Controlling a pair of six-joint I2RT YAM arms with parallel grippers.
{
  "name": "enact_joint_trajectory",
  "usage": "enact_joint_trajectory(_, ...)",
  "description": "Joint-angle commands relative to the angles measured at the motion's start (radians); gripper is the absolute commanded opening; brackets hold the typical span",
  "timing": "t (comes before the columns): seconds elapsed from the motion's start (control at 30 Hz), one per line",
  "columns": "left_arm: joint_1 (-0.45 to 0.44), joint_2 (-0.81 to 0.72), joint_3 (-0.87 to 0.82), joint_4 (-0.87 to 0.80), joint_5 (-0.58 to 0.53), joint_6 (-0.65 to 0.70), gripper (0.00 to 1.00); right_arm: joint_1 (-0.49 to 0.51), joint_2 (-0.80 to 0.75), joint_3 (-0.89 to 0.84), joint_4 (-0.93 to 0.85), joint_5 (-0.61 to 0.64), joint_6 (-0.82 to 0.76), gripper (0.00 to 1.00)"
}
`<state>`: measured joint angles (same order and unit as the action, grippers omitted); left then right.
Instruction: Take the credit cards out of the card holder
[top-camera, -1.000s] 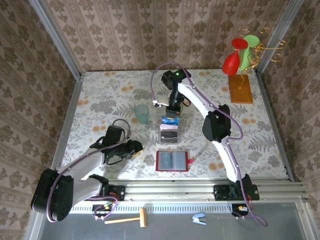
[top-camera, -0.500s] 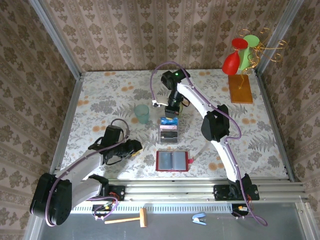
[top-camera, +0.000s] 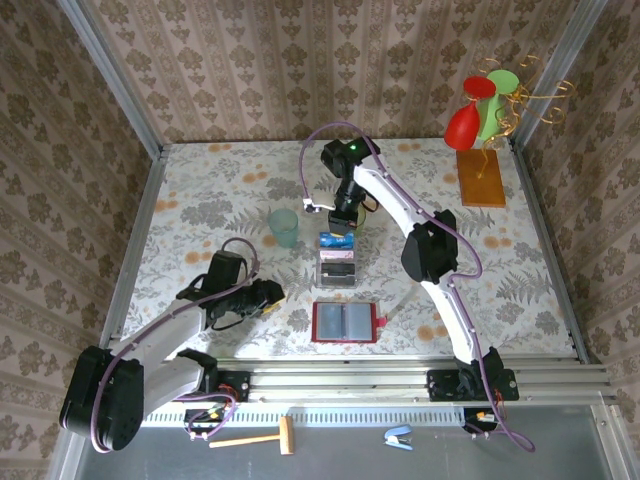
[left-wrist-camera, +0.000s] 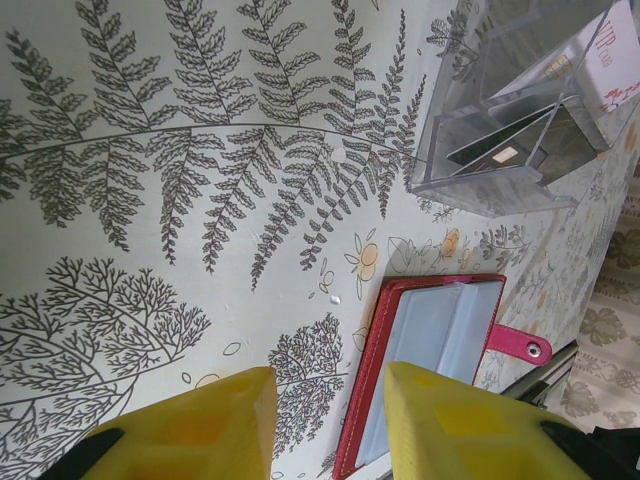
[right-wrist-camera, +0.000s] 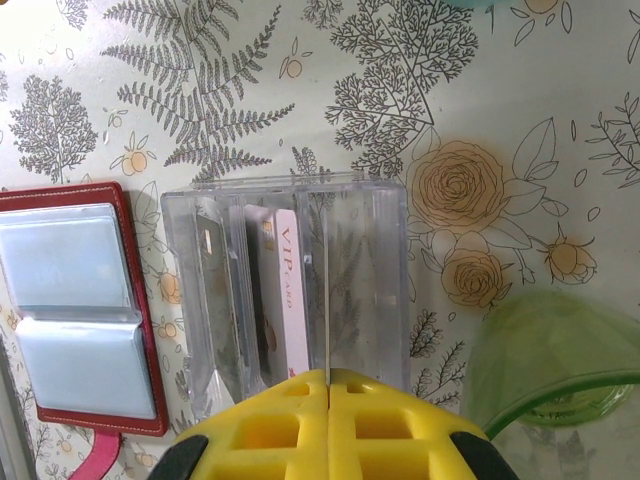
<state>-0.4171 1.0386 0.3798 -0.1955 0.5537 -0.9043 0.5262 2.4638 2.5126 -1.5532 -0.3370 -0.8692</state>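
The counter (top-camera: 200, 200) is lit brightly and evenly from above, and only soft, faint shadows are cast. In the wrist views the printed pattern is rendered sharply, while the right gripper (right-wrist-camera: 328, 378) and the cup (right-wrist-camera: 560, 360) are blurred. Pale glare is seen on the box (right-wrist-camera: 360, 240).

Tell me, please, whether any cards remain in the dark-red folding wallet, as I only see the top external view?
Observer: Both grey transparent pockets of the dark-red folding wallet look empty.
Operator: What is inside the clear plastic box?
Observer: The clear plastic box holds a white card printed VIP and dark plastic cards, standing in slots.
Operator: Is the left end effector holding anything?
Observer: No, the left end effector is open and empty.
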Motion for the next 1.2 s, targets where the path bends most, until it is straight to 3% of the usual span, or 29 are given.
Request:
enact_joint_trajectory(0.0, 0.01, -0.011, -0.007, -0.017, -0.003, -0.008, 0.34, 0.0, 0.036, 0.028, -0.015, 0.013, -0.024, 0.0)
enact_joint_trajectory(0.5, 0.011, 0.01, -0.005, -0.008, 0.001, -0.008, 0.34, 0.001, 0.07, -0.026, -0.03, -0.066, -0.024, 0.0)
enact_joint_trajectory(1.17, 0.011, 0.016, 0.012, -0.002, 0.012, -0.007, 0.35, -0.011, 0.015, -0.046, -0.041, 0.049, 0.052, 0.14)
